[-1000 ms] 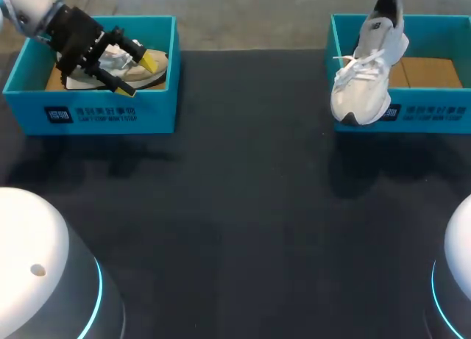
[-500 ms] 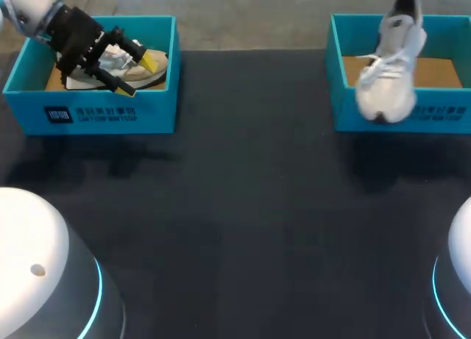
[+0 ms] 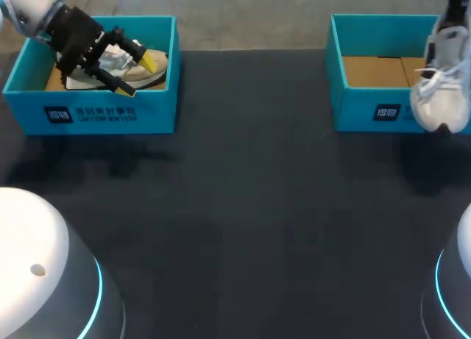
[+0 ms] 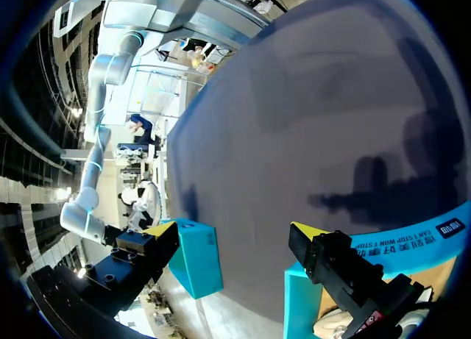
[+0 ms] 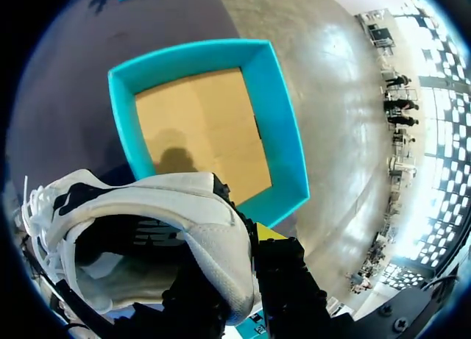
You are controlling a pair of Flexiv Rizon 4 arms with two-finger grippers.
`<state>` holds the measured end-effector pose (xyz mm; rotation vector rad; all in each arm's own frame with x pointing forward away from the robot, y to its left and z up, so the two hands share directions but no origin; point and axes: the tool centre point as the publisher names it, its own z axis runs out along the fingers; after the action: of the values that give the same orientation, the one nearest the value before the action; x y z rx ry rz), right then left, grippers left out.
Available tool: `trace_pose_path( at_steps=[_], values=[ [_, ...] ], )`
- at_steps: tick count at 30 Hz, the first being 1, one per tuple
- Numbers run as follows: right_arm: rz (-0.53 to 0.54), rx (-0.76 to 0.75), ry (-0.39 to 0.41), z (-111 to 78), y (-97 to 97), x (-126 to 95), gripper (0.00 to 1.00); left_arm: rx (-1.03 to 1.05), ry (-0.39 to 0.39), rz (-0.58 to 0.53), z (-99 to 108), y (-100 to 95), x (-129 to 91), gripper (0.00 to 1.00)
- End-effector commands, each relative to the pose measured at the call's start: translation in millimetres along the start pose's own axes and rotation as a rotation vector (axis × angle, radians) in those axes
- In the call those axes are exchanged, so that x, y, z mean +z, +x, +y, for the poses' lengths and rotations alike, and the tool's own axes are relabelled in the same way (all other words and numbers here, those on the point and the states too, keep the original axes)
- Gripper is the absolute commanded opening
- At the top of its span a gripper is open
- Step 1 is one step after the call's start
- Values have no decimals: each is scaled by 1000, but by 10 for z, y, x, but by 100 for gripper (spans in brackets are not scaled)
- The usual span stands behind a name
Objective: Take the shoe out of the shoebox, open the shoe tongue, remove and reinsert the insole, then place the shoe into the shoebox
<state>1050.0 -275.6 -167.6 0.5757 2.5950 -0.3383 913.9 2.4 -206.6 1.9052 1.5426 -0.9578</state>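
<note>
Right wrist view: the right hand [image 5: 239,254] clamps the padded heel of the white mesh lace-up shoe [image 5: 147,207]; the left hand [image 4: 234,231] gapes wide.

Dark print on front of L shoebox [image 3: 90,115] & R shoebox [image 3: 368,112]; not legible.

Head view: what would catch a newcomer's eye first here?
A white lace-up sneaker hangs toe-down from the right gripper at the table's far right, by the right teal cardboard shoebox, whose brown floor lies bare. At the far left, the left gripper hovers open above the left teal cardboard shoebox, over a beige sneaker.
</note>
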Motion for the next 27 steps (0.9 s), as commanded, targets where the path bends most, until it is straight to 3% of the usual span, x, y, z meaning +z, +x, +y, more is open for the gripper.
trace_pose_path(
  at_steps=[1, 8, 18, 21, 27],
  values=[
    [9, -12, -9, -151, -140, 156, 0, 1, 2, 3, 2, -1, -8, 100],
    [38, 3, 34, -364, -362, 291, 0, 1, 2, 3, 2, -1, -8, 100],
    [47, 7, 43, -440, -453, 341, 0, 1, 2, 3, 2, -1, -8, 100],
    [76, 101, 64, -461, -504, 353, 0, 1, 2, 3, 2, -1, -8, 100],
    [223, 507, 161, -525, -734, 344, 0, 1, 2, 3, 2, -1, -8, 100]
  ],
)
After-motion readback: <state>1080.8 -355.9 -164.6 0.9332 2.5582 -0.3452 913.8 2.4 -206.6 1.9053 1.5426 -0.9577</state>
